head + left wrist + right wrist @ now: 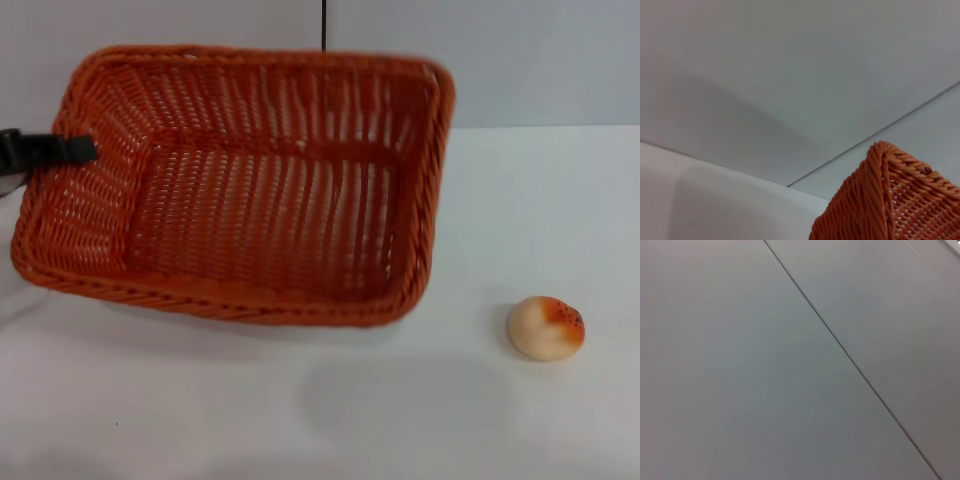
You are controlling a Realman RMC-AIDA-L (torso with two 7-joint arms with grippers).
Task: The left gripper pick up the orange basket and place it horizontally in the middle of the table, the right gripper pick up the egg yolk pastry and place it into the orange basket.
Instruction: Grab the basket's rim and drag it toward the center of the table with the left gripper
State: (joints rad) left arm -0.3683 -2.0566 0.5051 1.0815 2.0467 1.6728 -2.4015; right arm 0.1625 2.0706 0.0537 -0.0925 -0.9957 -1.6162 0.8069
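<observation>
- At nine o'clock in the head view, we see the left gripper (pixel 75 150) closed on the braided rim of the orange basket (pixel 250 190).
- The basket looks tilted above the table (pixel 300 420); we see nothing inside it.
- At four o'clock, the egg yolk pastry (pixel 545 328) sits on the table, well apart from the basket.
- We do not see the right gripper.

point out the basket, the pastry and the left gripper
orange basket (pixel 270 215), head view, woven floor inside
egg yolk pastry (pixel 545 328), head view, middle of the bun
left gripper (pixel 82 150), head view, black tip at the basket's rim
</observation>
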